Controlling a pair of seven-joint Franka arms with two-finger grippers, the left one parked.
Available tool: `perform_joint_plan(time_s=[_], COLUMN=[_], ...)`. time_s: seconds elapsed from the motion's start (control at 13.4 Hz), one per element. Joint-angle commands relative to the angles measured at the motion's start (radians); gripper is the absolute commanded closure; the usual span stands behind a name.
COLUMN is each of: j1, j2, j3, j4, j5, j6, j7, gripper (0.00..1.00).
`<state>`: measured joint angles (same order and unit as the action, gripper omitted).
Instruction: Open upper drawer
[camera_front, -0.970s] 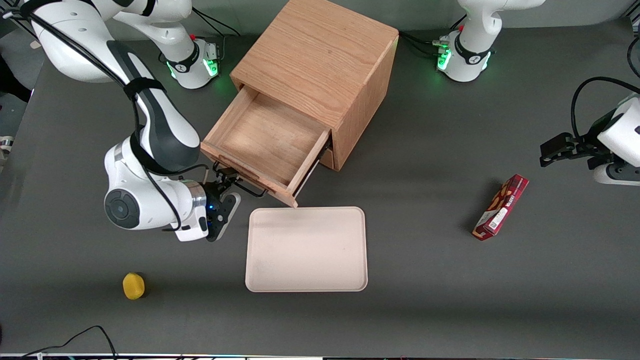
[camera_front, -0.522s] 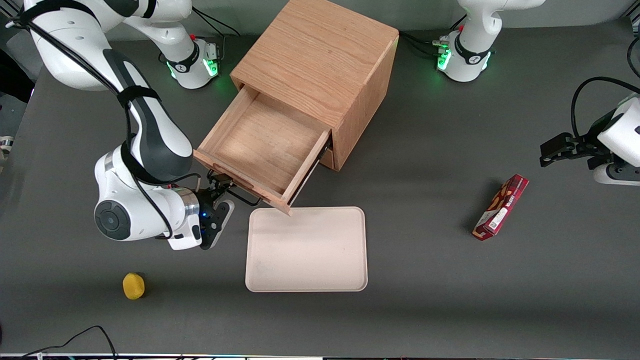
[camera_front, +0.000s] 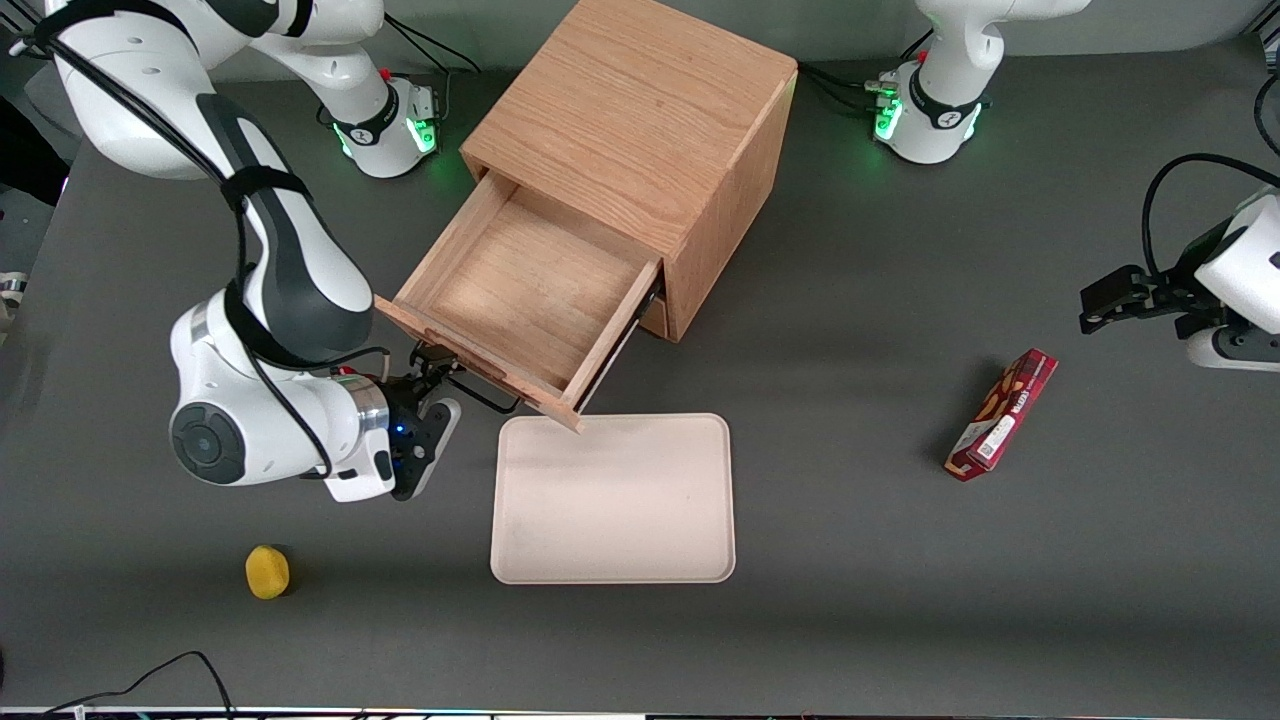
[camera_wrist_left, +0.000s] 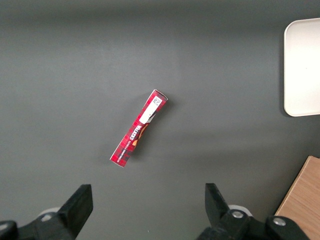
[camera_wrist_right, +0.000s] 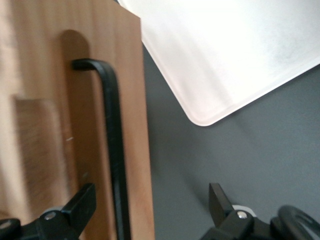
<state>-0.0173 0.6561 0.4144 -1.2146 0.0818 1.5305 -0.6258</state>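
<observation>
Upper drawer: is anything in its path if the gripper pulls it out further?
Possibly. The upper drawer is out, its front corner over the edge of the tray; whether they touch is unclear. The gripper is at the handle.

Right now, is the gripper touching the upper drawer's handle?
Apart. Right wrist view: gripper open astride the upper drawer's handle, a visible gap between bar and each finger.
</observation>
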Motion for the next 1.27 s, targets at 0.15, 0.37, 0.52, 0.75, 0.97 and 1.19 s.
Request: perform_joint_plan(time_s=[0.15, 0.37, 0.52, 0.75, 0.97, 1.19], j1=[0.005, -0.004, -0.004, -0.004, -0.004, -0.003], j2=[-0.197, -0.324, -0.364, -0.400, -0.478, -0.724], j3=[0.000, -0.002, -0.029, -0.138, -0.248, -0.255], j4=[0.049, 0.040, 0.035, 0.024, -0.116, -0.543], j5=[-0.014, -0.014, -0.019, -0.020, -0.019, -0.019], j6=[-0.078, -0.150, -0.214, -0.247, -0.224, 0.071], j7=[0.179, 0.472, 0.680, 0.802, 0.802, 0.787], gripper=[0.00, 0.00, 0.00, 0.00, 0.00, 0.00])
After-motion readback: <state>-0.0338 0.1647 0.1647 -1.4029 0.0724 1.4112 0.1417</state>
